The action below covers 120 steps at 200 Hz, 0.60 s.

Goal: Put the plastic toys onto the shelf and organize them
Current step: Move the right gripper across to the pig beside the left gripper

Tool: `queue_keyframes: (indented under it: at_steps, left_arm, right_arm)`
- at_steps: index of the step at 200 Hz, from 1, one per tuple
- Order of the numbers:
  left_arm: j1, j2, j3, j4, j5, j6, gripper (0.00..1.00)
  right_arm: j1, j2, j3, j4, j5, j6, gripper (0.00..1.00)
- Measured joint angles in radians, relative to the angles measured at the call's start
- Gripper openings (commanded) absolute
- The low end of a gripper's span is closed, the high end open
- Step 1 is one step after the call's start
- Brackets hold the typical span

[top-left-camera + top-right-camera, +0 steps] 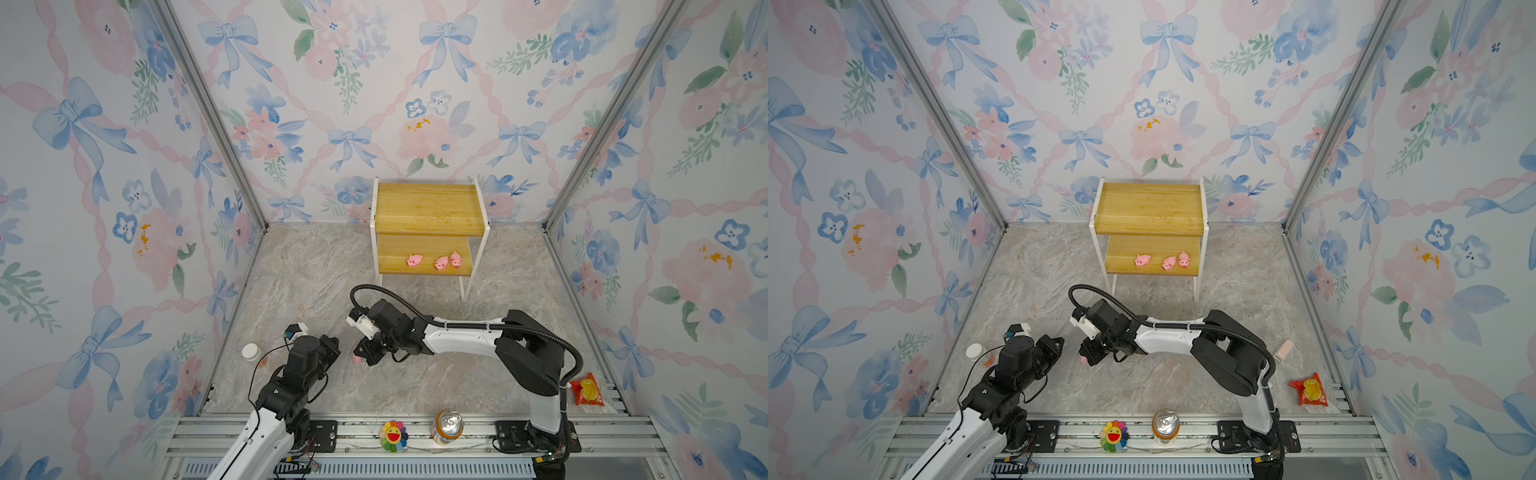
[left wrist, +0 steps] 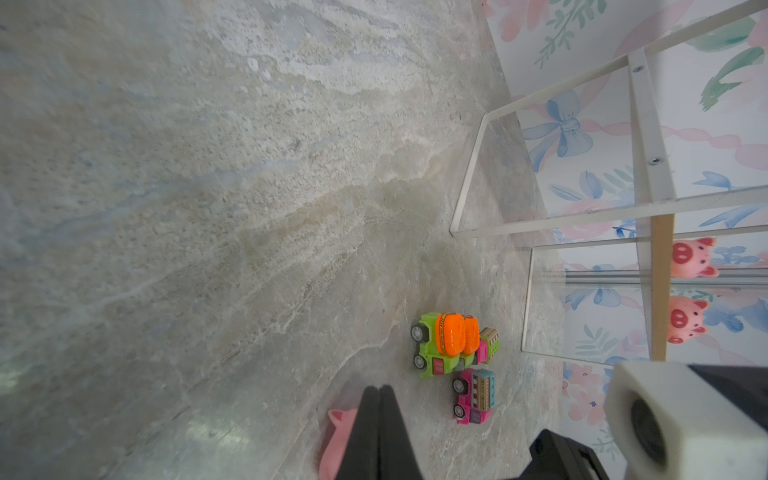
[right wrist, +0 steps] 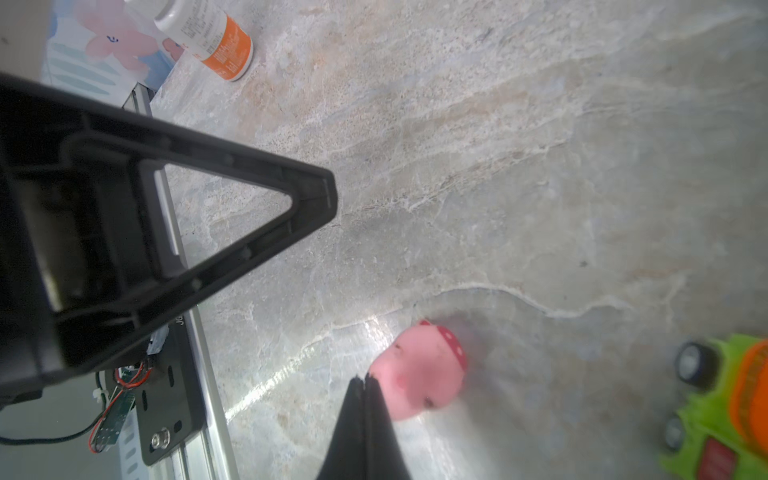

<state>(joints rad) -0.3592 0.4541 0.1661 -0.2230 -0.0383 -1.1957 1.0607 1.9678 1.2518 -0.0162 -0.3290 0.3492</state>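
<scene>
The shelf (image 1: 430, 205) stands at the table's (image 1: 415, 386) back edge, with three pink pigs (image 1: 441, 262) along the front of its lower board. A fourth pig (image 3: 419, 370) lies toward the front edge, left of the middle. The right gripper (image 3: 365, 384) has its fingers pressed together, tips at that pig. The left gripper (image 2: 380, 395), fingers likewise together, hangs just beside it. The trucks (image 2: 451, 345) cluster nearby.

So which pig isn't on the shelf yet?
The pig on the table beside the right claw; the other three pigs are on the lower board of the shelf.
</scene>
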Motion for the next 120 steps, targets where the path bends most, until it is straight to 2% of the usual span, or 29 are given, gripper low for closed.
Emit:
queue_keyframes:
  at_steps: [120]
  left_arm:
    - [0.006, -0.006, -0.017, -0.011, 0.000, 0.009, 0.00]
  right_arm:
    - [-0.021, 0.030, -0.037, 0.002, 0.000, 0.011, 0.01]
